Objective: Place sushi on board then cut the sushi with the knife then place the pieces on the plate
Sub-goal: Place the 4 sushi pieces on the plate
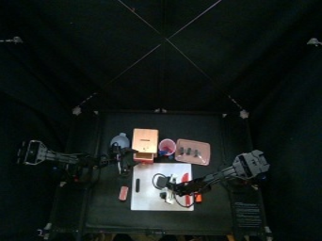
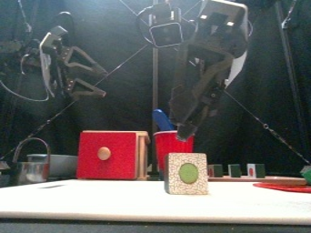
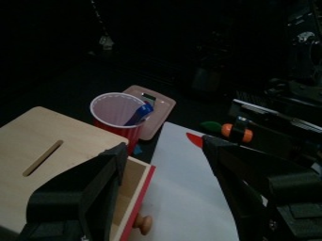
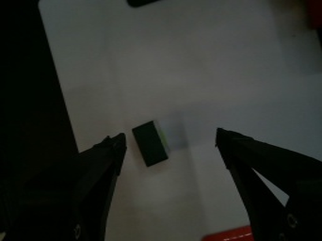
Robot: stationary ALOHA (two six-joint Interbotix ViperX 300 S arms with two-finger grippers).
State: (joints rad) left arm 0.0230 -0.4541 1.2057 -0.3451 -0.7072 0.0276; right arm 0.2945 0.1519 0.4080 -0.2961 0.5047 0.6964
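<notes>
We are hovering the open right tool [image 4: 172, 141] over the sushi [image 2: 186, 173] on the board [image 2: 85, 202], probably needing the knife [image 2: 159, 120] next.

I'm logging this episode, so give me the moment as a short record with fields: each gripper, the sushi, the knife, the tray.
Right gripper: open, above the sushi piece, not touching it
Left gripper: open, raised at the left, near the wooden box
Sushi piece: one block standing alone on the white cutting board
Red knife: on the right side of the board, not yet picked up
Pink tray: behind the board, right of the cup; small toy pieces on it
</notes>
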